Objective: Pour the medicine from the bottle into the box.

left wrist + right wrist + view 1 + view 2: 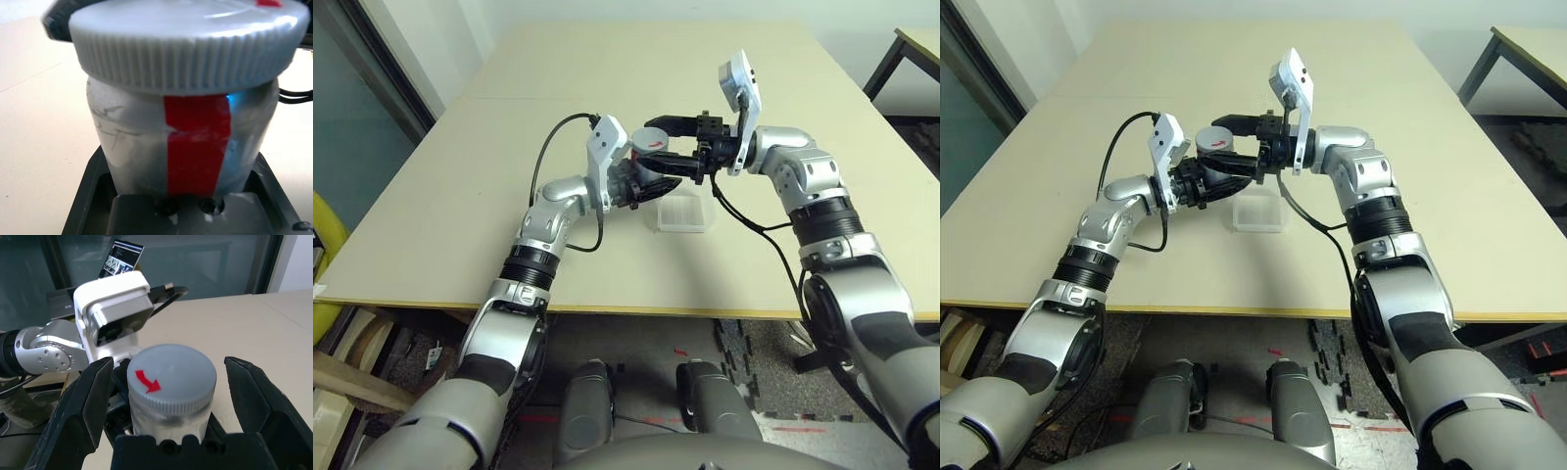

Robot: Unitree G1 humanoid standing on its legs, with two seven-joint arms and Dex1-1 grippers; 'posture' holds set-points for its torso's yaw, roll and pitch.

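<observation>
We have the bottle (649, 147) roughly upright above the pale surface (460, 215), its grey cap (171, 374) on, with a red arrow (148, 382) on top and a red strip (198, 142) down its side. Our left end effector (658, 178), coming in from about eight o'clock of the bottle, is closed on its body. Our right end effector (172, 361) reaches in from three o'clock with its two fingers spread wide, one on either side of the cap and apart from it, so it holds nothing. The box (681, 214), clear and shallow, sits on the surface at about five o'clock from the bottle, on our side of it.
</observation>
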